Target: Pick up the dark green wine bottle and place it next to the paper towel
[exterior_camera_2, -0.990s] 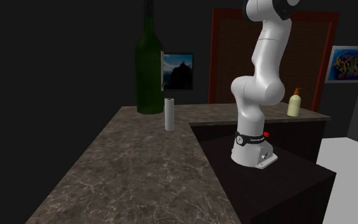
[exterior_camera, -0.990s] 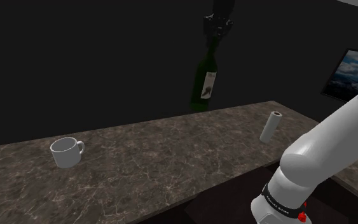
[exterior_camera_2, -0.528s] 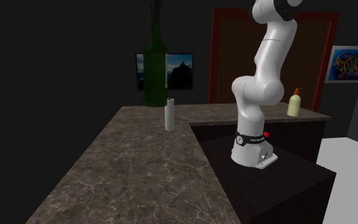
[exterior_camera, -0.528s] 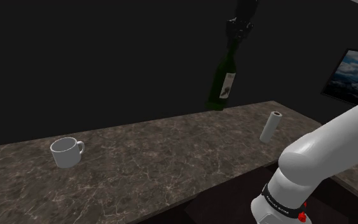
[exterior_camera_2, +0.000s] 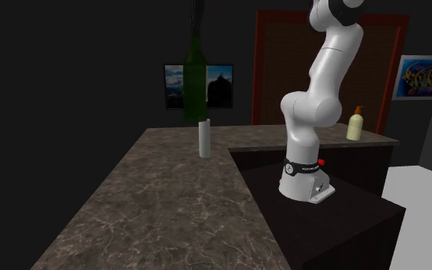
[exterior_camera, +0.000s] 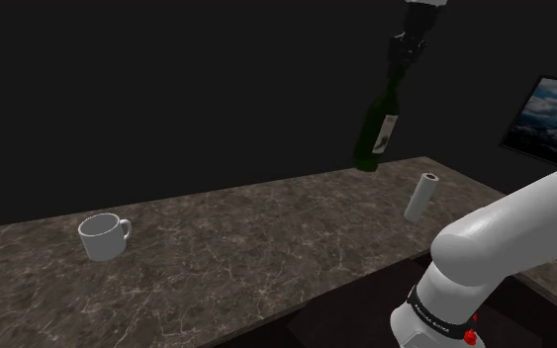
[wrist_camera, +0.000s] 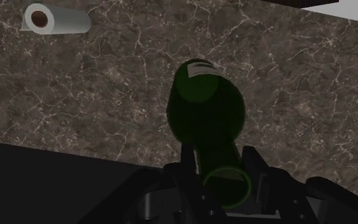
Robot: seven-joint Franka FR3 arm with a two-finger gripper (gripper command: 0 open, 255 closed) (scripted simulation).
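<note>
- Gripper [exterior_camera: 403, 47], all black with two fingers, is clasping the neck of a dark green glass wine bottle [exterior_camera: 377, 129] just below its mouth; in the wrist view the fingers [wrist_camera: 187, 167] are pressing on either side of the neck
- Bottle, bearing a pale label on its body, is hanging neck-up from the gripper above a dark brown marble-patterned countertop [exterior_camera: 266, 247]
- Paper towel [exterior_camera: 422, 196], a small white roll, is standing on end on the countertop, towards the shoulder view's right of the bottle and apart from it
- In the second exterior view the bottle [exterior_camera_2: 196, 84] is showing directly behind the roll [exterior_camera_2: 204, 138], with the gripper [exterior_camera_2: 197, 11] at its top
- Seen along the gripper [wrist_camera: 219, 162], the bottle [wrist_camera: 206, 111] is hovering over the stone surface, the roll [wrist_camera: 55, 20] lying well away from it
- White mug [exterior_camera: 103, 237] with a handle is sitting on the countertop far towards the shoulder view's left
- White arm [exterior_camera_2: 318, 100] is rising from its dark box stand [exterior_camera_2: 344, 207]; a pale yellow bottle [exterior_camera_2: 354, 124] is standing on a ledge behind it
</note>
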